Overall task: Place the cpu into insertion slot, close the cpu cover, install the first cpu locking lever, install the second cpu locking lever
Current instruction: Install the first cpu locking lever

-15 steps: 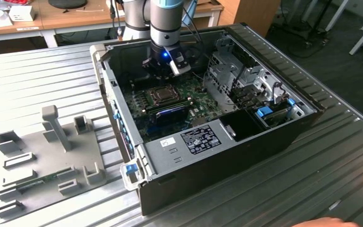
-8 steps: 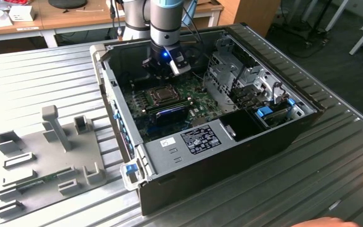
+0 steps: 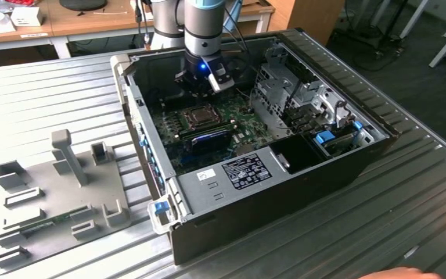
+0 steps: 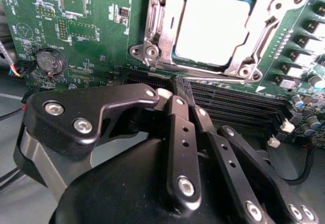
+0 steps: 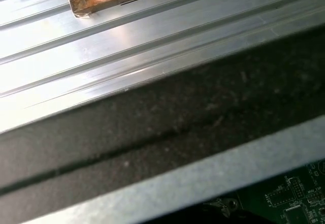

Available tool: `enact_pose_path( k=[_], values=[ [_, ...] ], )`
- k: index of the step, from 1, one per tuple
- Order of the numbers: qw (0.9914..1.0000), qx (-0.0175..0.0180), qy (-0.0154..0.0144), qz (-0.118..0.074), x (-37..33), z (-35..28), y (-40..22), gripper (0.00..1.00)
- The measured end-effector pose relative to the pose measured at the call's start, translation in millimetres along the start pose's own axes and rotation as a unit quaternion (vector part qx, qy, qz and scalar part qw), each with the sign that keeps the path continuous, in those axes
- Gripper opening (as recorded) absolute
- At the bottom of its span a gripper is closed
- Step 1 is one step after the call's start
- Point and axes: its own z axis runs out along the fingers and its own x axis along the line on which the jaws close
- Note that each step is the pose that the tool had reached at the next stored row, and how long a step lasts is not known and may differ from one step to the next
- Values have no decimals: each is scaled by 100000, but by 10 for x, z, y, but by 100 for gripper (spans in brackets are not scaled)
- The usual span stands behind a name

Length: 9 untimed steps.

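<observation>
The cpu lies flat in the insertion slot on the green circuit board, its dull grey top showing through the window of the cpu cover. The silver cover frame lies down around the chip. In the exterior view my gripper hangs inside the open computer case, just behind the socket. In the second wrist view the gripper sits beside the socket's near edge, above the long black memory slots. Its black fingers meet at the tips with nothing between them.
The case lies open on a ribbed metal table. A drive cage fills the case's right side in the exterior view. A grey fixture plate stands on the table at that view's left. A hand shows at the bottom edge.
</observation>
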Motion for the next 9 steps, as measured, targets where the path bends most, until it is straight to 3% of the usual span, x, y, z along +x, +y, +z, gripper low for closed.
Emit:
enact_pose_path(
  k=[9],
  values=[
    [99999, 240, -262, -23, 12, 0, 6, 11]
  ],
)
